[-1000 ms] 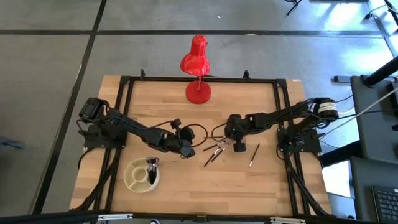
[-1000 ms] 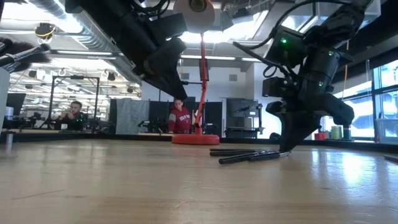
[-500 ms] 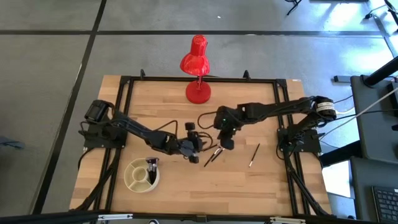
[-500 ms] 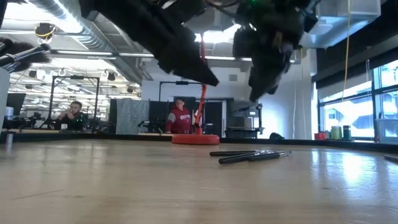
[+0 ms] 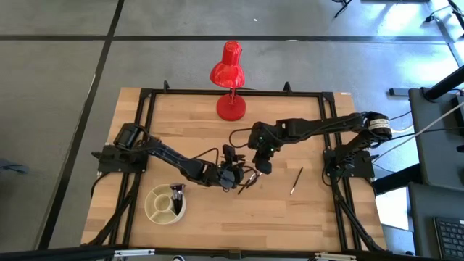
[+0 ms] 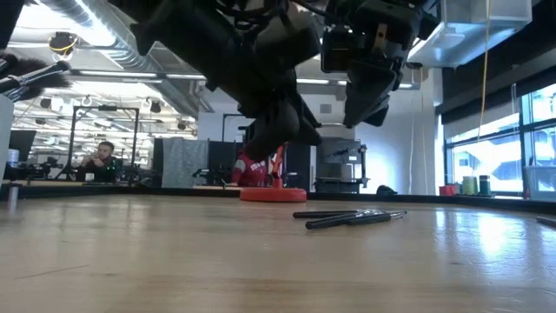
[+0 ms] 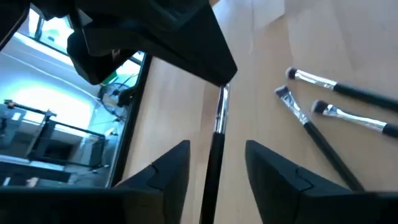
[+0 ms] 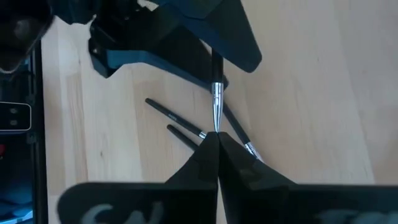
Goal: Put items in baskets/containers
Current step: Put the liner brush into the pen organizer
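My right gripper [image 5: 262, 167] is shut on one dark makeup brush [image 7: 216, 140], held above the table near its middle. My left gripper [image 5: 235, 175] is open right next to it, and its two fingers [image 7: 168, 177] stand on either side of the brush's handle without touching it. Three more brushes [image 5: 248, 182] lie flat on the wood just below the grippers; they also show in the left wrist view [image 7: 339, 106]. Another brush [image 5: 296, 180] lies alone to the right. The cream divided dish [image 5: 154, 210] stands near the front left, with several brushes [image 5: 177, 194] in it. My right gripper pinches the brush at its bristle end, just past the silver ferrule [image 8: 216, 118], between its two fingertips. The brush sticks out at a steep angle to the fingers, toward my left gripper. It is lifted clear of the table.
The red desk lamp [image 5: 230, 72] stands at the far edge, its round base [image 5: 231, 109] on the wood. A dark frame [image 5: 145, 101] runs round the table. People sit in the room beyond the table [image 6: 253, 165].
My right gripper has risen from the brushes on the table with one brush and gone a little toward the left. My left gripper has gone toward the right until its open fingers stand around that brush's handle. The other brushes stay on the table.
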